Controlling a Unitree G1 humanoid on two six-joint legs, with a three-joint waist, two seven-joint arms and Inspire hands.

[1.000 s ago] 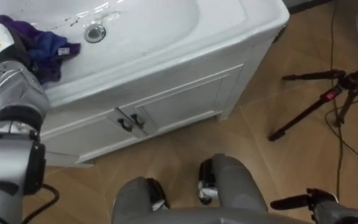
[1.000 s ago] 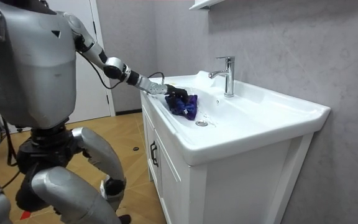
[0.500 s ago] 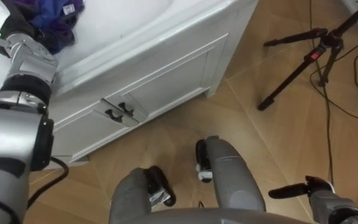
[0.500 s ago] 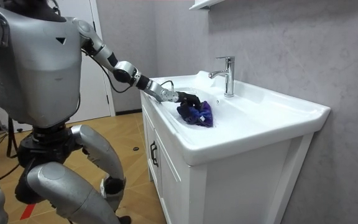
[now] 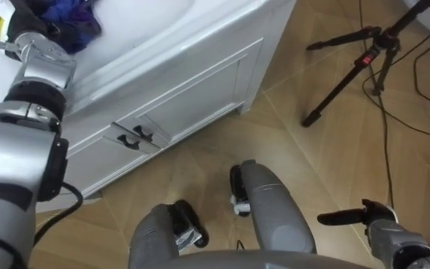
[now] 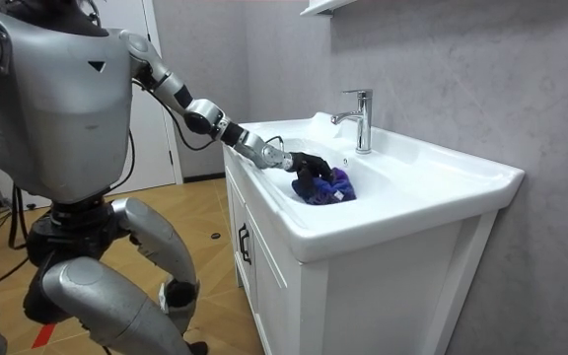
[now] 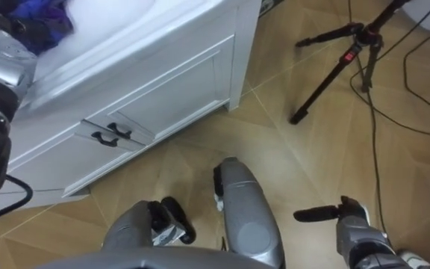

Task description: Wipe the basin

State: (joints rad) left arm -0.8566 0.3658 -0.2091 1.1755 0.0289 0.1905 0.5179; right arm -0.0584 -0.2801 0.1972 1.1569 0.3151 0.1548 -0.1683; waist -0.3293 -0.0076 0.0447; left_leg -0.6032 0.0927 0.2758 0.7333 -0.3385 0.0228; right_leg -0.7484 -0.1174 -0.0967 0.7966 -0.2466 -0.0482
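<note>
A purple and blue cloth [image 6: 329, 186] lies bunched in the white basin [image 6: 412, 212], in front of the chrome tap [image 6: 360, 118]. My left hand [image 6: 307, 163] reaches over the rim from the room view's left, its dark fingers curled onto the cloth. In the left eye view the cloth [image 5: 72, 15] sits at the top left, with the left hand [image 5: 37, 28] just beside it. My right hand [image 5: 366, 217] hangs low at the lower right over the floor, fingers straight and holding nothing. I stand on the wooden floor beside the vanity.
Below the basin is a white cabinet with two doors and dark handles [image 5: 136, 136]. A black tripod [image 5: 364, 60] stands on the wooden floor to my right, with cables trailing near it. A white door [image 6: 156, 108] is behind me.
My left hand has dragged the cloth along the basin toward the room view's right, nearer the tap. The eye views have shifted, so the basin sits higher and further left.
</note>
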